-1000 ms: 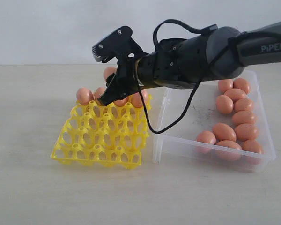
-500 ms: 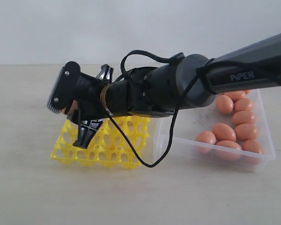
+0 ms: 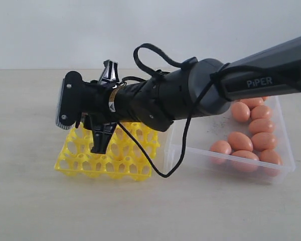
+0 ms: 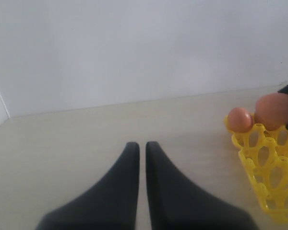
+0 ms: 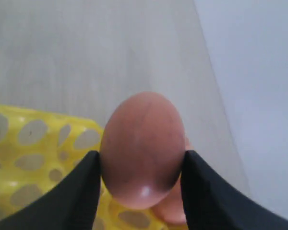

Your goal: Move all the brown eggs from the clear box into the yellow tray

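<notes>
My right gripper [image 5: 141, 158] is shut on a brown egg [image 5: 143, 146], one black finger on each side. It hangs over the back edge of the yellow tray [image 5: 33, 143], just above another egg [image 5: 175, 206] seated there. In the exterior view the right gripper [image 3: 104, 106] reaches across over the yellow tray [image 3: 110, 160] and the arm hides the held egg. Several brown eggs [image 3: 240, 140] lie in the clear box [image 3: 226, 160]. My left gripper [image 4: 142, 146] is shut and empty over bare table, left of the yellow tray [image 4: 269, 167], where one seated egg [image 4: 240, 120] shows.
The clear box stands directly to the right of the tray, their edges nearly touching. A black cable [image 3: 160, 170] loops down from the right arm in front of the tray and box. A pale wall [image 3: 150, 30] rises behind the beige table [image 3: 150, 211].
The right arm has swung left across the tray's back row and rolled its wrist, covering the eggs seated there. In the last half second it rose slightly.
</notes>
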